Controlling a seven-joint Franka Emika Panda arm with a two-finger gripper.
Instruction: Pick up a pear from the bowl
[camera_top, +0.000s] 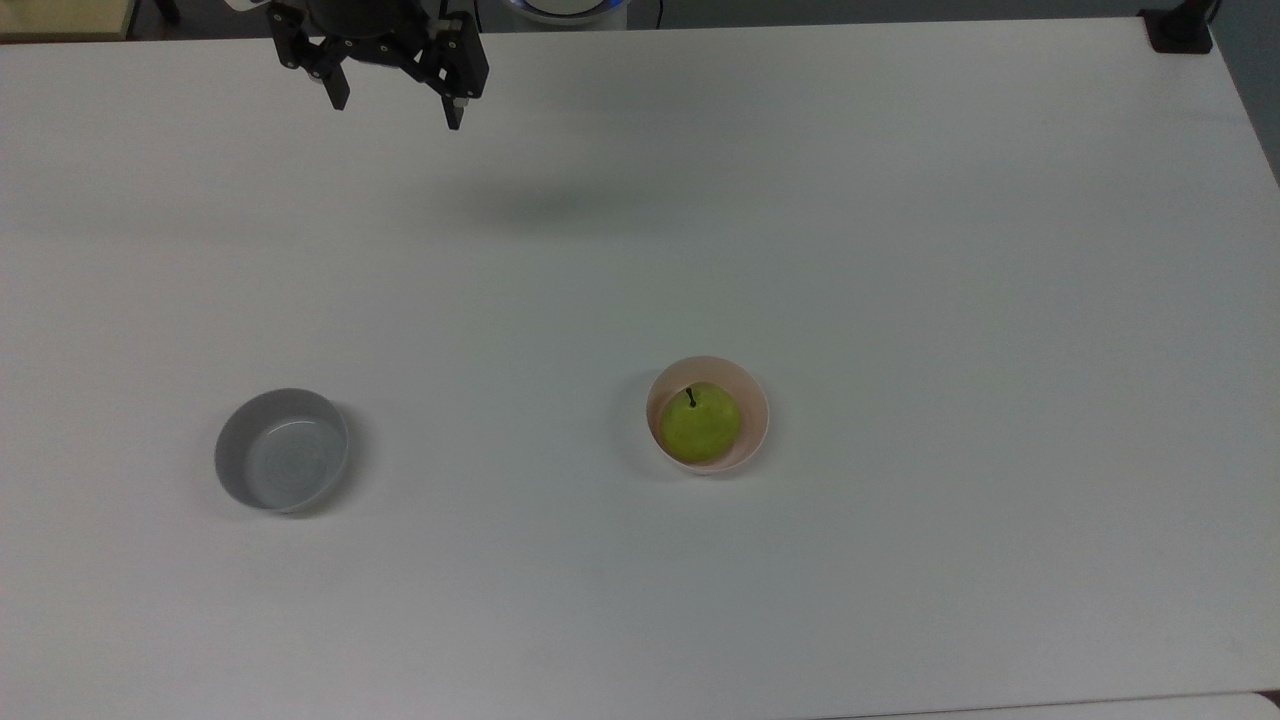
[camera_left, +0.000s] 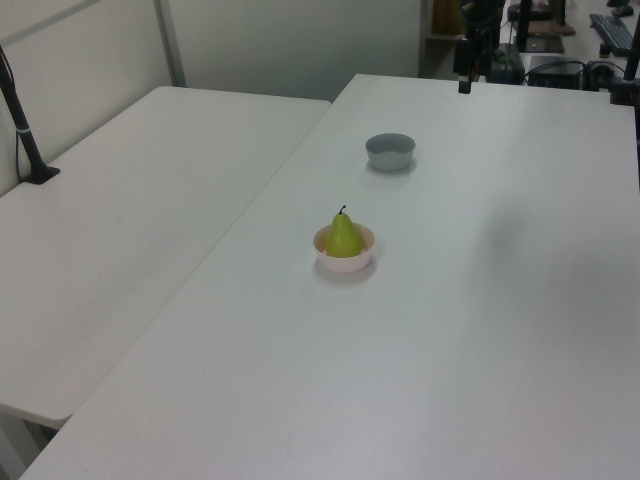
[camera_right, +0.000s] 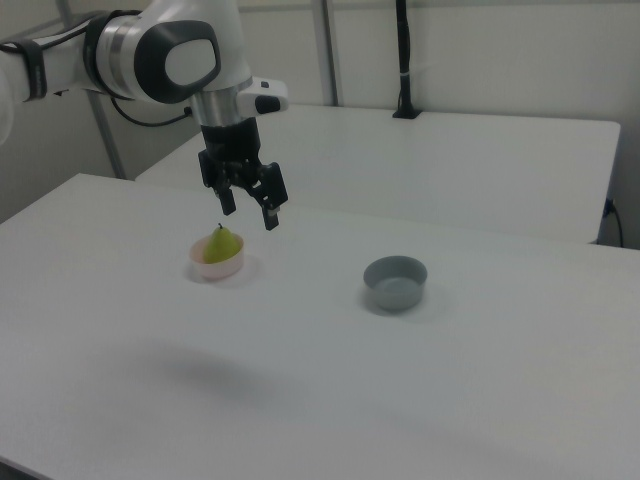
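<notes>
The Panda arm (camera_right: 150, 50) has glossy white rounded shells with dark grey joint caps and black rings between segments. A black cable trails behind it. Its gripper (camera_right: 248, 208) is matte black, with 2 angular fingers (camera_top: 454, 110) on a black wrist block.

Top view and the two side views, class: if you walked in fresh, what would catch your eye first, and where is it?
The bright yellow-green pear stands out, sitting upright in the pale pink bowl near the middle of the white table. Next comes the black gripper, open and empty, hanging above the table at the top view's upper left. An empty grey bowl sits apart, toward the top view's left.
</notes>
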